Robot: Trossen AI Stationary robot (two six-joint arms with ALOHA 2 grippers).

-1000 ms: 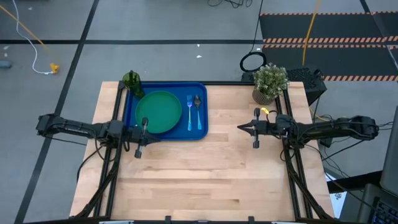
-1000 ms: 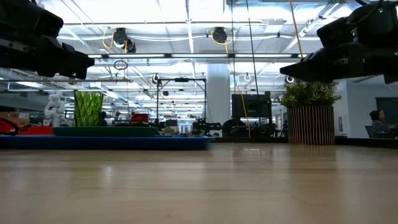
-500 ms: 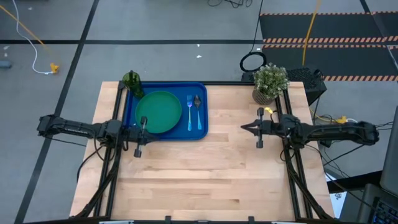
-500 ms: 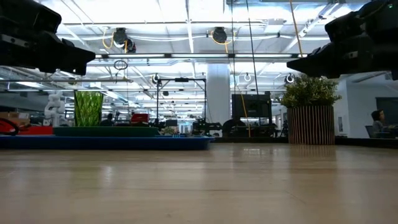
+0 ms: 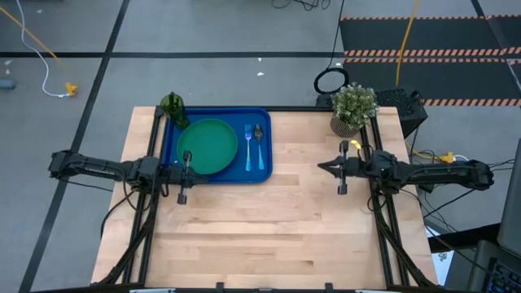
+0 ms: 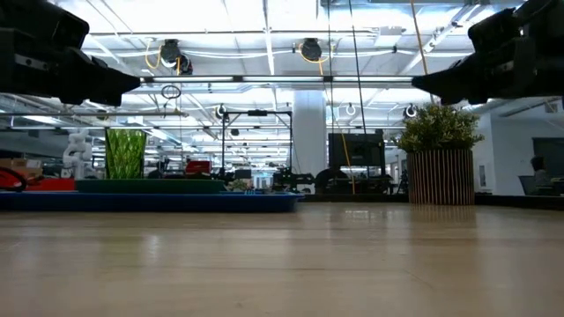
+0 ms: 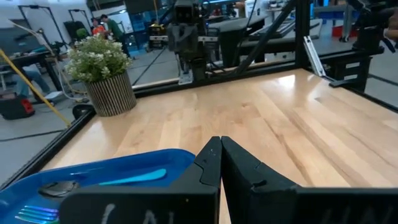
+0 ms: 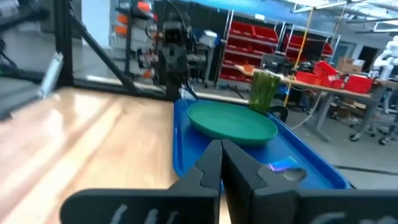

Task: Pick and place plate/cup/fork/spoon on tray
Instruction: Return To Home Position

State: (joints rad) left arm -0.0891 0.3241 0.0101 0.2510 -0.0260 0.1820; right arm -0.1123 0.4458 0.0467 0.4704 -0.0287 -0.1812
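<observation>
Left pincer has its two dark fingers pressed together on nothing, hovering over the near rim of the big bright-blue rectangular plastic tray next to the plate's edge. Right pincer is also pinched together and empty, hanging above bare wood well apart from the tray.

Everything's sitting on the tray, which lies at the far left part of the light wooden desk: the large round flat green plastic plate in the middle, the small dark-green translucent tumbler cup upright at the far left corner, and the slim pale fork and blue-handled dark-bowled spoon lying side by side just right of the plate. A leafy potted plant stands at the desk's far right corner.
</observation>
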